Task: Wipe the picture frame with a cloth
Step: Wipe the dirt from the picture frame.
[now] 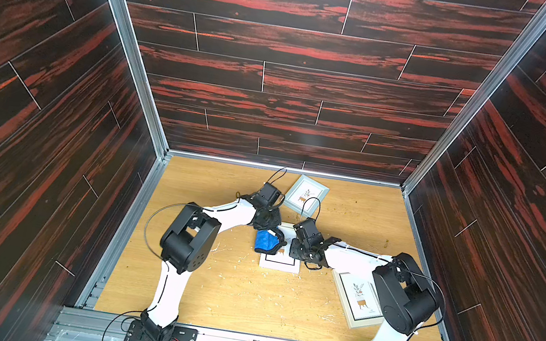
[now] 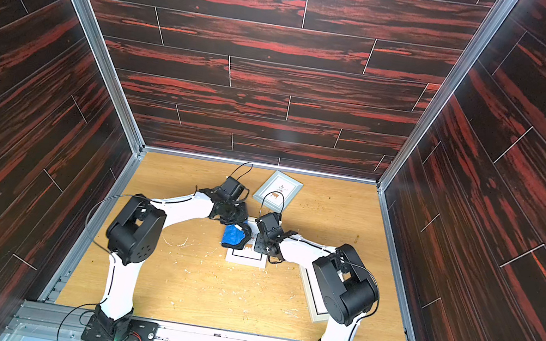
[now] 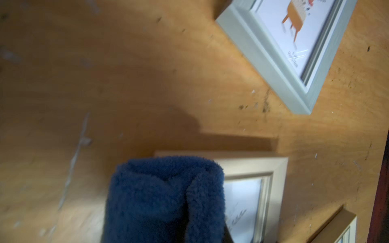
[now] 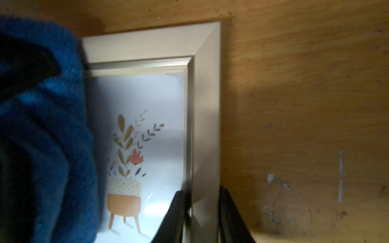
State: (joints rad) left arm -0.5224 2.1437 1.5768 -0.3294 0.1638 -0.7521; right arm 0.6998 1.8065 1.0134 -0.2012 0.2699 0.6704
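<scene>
Cloth (image 1: pixel 265 242) bunched in a wad, no clear long axis, draped over the picture frame's (image 1: pixel 279 264) left edge — left gripper (image 1: pixel 270 231) clamped tight on it. Right gripper (image 4: pixel 203 216) — fingers (image 4: pixel 173 218) narrowly parted, pinching the frame's right rail.

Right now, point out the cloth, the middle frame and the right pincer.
cloth (image 1: pixel 265 240): in a top view, blue middle.
middle frame (image 4: pixel 207 105): right wrist view, side rail.
right pincer (image 4: pixel 201 190): right wrist view, between fingertips.

picture frames: 3, namely far frame (image 1: pixel 306 194), middle frame (image 1: pixel 278 265), near frame (image 1: pixel 354 303) | blue cloth (image 1: pixel 265 241): 1 | robot arms: 2, namely left arm (image 1: pixel 186 239), right arm (image 1: pixel 403 296) | wooden surface (image 1: pixel 244 296): 1
</scene>
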